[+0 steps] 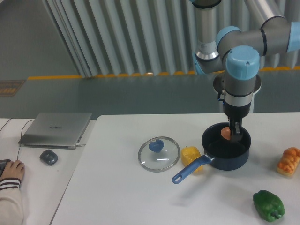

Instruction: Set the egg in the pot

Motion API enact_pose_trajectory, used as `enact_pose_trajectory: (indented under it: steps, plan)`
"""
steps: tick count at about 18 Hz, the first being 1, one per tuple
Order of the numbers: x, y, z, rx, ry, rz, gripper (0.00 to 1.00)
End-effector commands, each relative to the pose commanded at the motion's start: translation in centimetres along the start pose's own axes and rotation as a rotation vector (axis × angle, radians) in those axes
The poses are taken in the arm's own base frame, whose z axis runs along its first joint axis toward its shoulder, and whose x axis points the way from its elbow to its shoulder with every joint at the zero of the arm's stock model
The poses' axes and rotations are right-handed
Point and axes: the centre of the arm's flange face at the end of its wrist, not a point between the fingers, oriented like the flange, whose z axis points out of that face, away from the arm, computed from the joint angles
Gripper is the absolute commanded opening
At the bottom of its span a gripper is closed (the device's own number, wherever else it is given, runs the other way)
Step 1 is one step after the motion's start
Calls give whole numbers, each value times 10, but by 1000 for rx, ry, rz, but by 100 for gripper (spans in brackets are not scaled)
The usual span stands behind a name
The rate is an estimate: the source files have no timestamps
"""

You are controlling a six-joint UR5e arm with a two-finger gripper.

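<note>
The arm point(241, 65) is seen reaching down from the upper right, with the table point(140, 197) spread beneath it; directly below the gripper point(233, 133) the pot point(226, 151) is set, its long blue handle pointed away to the lower left of the tool; a closed laptop point(56, 129) lies far off to the left of the tool, with a mouse point(48, 157) just in front of it and a person's hand point(11, 171) at the table's left edge; a glass lid point(159, 153) is laid flat to the left of the tool, beyond the pot's handle; a green pepper point(268, 205) is found below and to the right of the tool, nearer the camera; a yellow fruit point(191, 155) sits between the lid and the pot, touching or nearly touching the handle; an orange bumpy food point(288, 161) rests to the right of the tool, apart from the pot; the egg point(226, 133) is gripped between the narrowly closed fingers, held over the pot's mouth well above the rim; the carrying is judged largely done, while the release of the egg into the pot and the withdrawal of the tool are judged left to do.
</note>
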Motion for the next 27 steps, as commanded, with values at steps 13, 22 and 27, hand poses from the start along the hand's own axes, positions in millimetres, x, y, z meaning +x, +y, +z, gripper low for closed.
enact_pose_trajectory:
  steps: [13, 22, 27]
  plan:
    - [0, 0, 2, 8, 4, -19, 24]
    - [1, -3, 2, 11, 4, -28, 24]
    - [3, -15, 8, -4, 17, -44, 24]
